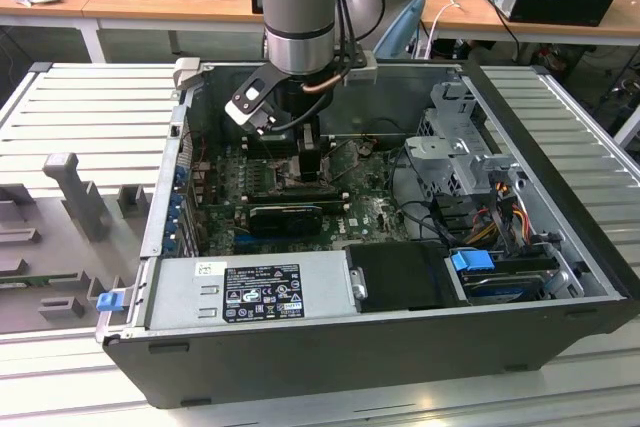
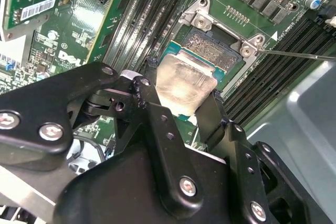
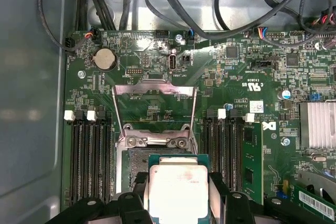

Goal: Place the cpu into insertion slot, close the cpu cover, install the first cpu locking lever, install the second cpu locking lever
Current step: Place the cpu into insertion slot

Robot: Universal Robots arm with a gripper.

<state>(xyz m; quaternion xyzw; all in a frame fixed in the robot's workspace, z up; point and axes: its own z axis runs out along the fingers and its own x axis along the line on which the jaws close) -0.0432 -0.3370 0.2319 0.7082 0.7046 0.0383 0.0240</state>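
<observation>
- Currently in hand, as judged: the first step, placing the cpu. The cover and both levers are not yet dealt with.
- Arm (image 1: 300, 7): reaches down into the open computer case (image 1: 300, 352), with the gripper (image 1: 310, 152) low over the motherboard (image 3: 231, 85).
- Gripper (image 2: 181, 98): two black fingers (image 2: 147, 90) pinch the chip by opposite edges, one on each side.
- Cpu (image 2: 186, 80): flat, with its dull silver face up, held in the pinch. It lies over the near part of the socket and is offset toward the gripper. Whether it touches the frame cannot be told.
- Insertion slot (image 2: 212, 43): its brownish pin field is exposed beyond the chip's far edge, so the chip is not seated.
- Cpu cover (image 3: 155, 88): the windowed metal frame is swung up and open on the far side of the socket, clear of the chip.
- Memory slots (image 3: 92, 161): long black rows flank the socket on both sides and are untouched.
- Thin metal rod (image 2: 299, 53): runs outward from a socket corner and is probably a locking lever in its released position.
- Requirement, as judged: seating calls for the chip to be centred over the pin field, square to the frame and level, then lowered without sliding. The pins look delicate, and a tilted or dragged chip could bend them.
</observation>
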